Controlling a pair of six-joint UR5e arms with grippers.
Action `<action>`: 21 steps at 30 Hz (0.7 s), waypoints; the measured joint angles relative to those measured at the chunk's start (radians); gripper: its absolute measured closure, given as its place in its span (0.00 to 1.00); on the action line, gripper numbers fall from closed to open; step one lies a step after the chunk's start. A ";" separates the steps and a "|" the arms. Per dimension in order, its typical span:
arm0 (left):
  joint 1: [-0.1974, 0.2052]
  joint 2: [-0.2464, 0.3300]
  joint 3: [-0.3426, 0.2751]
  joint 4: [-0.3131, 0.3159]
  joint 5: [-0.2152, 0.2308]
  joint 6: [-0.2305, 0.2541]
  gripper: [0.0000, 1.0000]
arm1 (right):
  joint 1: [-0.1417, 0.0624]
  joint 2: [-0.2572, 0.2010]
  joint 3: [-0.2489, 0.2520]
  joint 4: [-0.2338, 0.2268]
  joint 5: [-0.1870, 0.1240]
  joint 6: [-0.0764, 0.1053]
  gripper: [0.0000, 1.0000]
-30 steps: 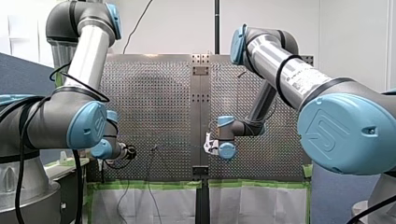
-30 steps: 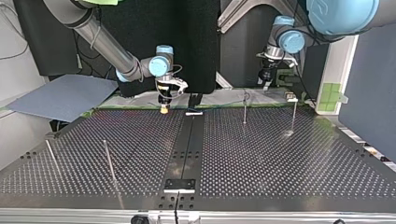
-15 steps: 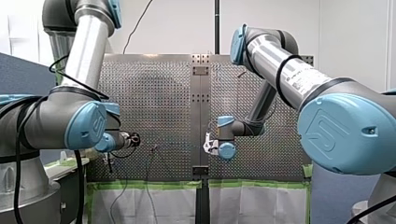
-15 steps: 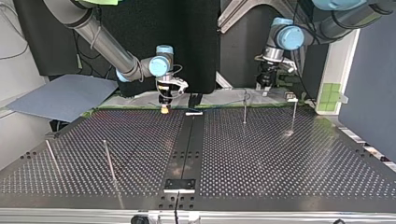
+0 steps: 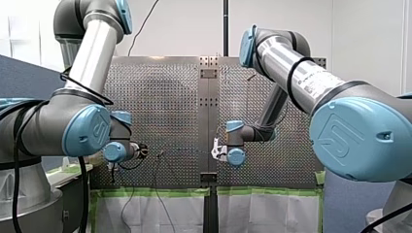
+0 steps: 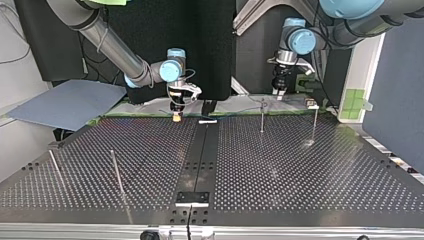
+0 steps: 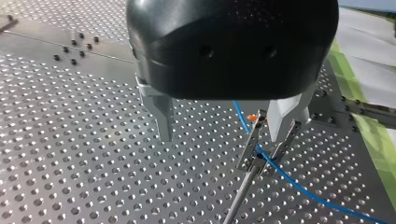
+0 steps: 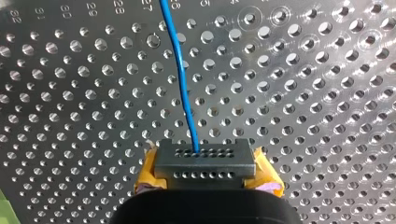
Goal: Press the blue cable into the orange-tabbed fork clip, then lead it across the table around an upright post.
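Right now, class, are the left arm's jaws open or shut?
Open: the left wrist view shows my left arm's metal fingers wide apart, clamping nothing.

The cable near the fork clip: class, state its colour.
The cable is blue; the right wrist view shows it best.

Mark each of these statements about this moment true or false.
1. My right gripper is shut on the blue cable. True.
2. My left gripper grips the cable too. False: its fingers stand open, and the cable passes beside one of them.
3. The fork clip bears an orange tab. True.
4. No upright posts stand on the perforated table. False: several thin posts stand on it in the top view.
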 joint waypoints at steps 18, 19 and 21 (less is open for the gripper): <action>-0.064 -0.058 0.028 0.038 -0.068 0.063 0.00 | 0.000 0.000 0.000 0.000 -0.002 0.000 1.00; -0.066 -0.065 0.031 0.042 -0.069 0.063 0.00 | 0.000 0.000 0.000 0.000 -0.002 0.000 1.00; -0.071 -0.082 0.039 0.051 -0.072 0.059 0.00 | 0.000 0.000 0.000 0.000 -0.002 0.000 1.00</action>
